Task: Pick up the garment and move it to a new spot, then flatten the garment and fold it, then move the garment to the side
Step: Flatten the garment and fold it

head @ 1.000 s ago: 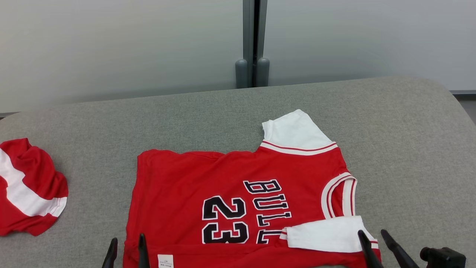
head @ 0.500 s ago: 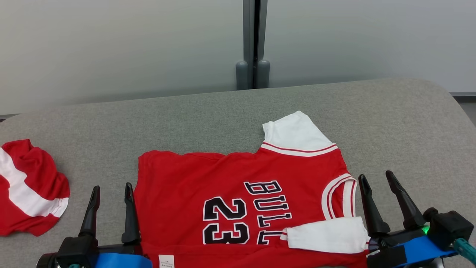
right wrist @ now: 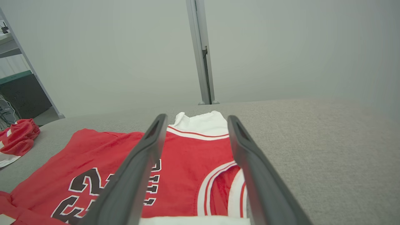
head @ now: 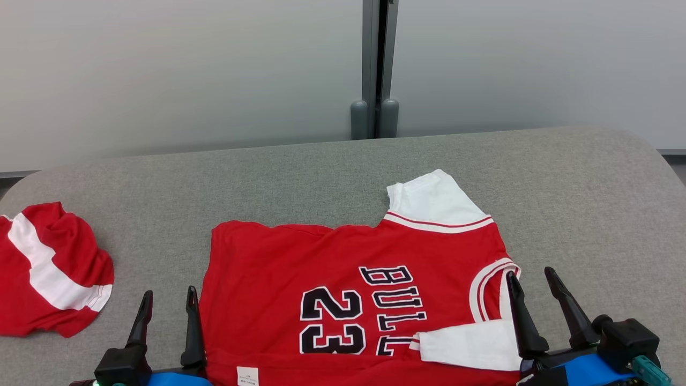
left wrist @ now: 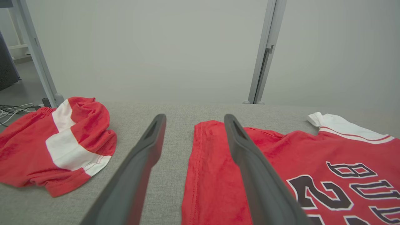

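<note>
1. A grey bench (head: pixel 321 177) covered in woven fabric, with rounded far corners, carries two pieces of clothing.
2. A red short-sleeved jersey (head: pixel 332 257) with white sleeves and black "BULL" and "23" lettering lies flat by the near edge, in the middle. Its collar is toward the right edge and its hem toward the left edge. One sleeve points at the far edge, the other is folded onto the chest.
3. A crumpled red cloth garment with a white stripe (head: pixel 48 268) lies at the left edge, well apart from the jersey.
</note>
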You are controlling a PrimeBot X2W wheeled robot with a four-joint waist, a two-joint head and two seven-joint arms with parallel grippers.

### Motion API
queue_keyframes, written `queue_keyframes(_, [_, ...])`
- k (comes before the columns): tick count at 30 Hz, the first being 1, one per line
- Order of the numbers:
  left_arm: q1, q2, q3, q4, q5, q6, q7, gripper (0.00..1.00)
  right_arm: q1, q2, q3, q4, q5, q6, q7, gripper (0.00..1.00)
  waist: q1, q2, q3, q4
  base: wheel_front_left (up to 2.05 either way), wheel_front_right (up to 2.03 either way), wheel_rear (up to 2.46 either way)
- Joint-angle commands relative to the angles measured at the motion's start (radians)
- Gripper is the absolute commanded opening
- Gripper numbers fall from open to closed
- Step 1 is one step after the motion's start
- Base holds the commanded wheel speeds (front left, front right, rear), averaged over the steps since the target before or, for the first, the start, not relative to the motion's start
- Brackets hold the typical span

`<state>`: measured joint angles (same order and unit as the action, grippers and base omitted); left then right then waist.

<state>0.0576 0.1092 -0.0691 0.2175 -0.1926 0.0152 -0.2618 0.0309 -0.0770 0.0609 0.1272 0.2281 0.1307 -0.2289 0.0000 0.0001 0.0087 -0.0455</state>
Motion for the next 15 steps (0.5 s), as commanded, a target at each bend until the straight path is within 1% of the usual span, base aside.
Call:
queue_keyframes(1, [-0.006, 0.004, 0.002, 0.007, 0.000, -0.005, -0.004, 1.00, 0.012, 0.004, -0.006, 0.004, -0.008, 0.000, 0.005, 1.00, 0.0000, -0.0001, -0.002, 0.001, 0.00, 0.00, 0.00])
queue_keyframes(15, [-0.021, 0.008, 0.007, 0.031, 0.004, -0.012, -0.004, 1.00, 0.022, 0.016, -0.018, 0.018, -0.019, 0.000, 0.021, 1.00, 0.0000, -0.0001, -0.011, 0.005, 0.00, 0.00, 0.00])
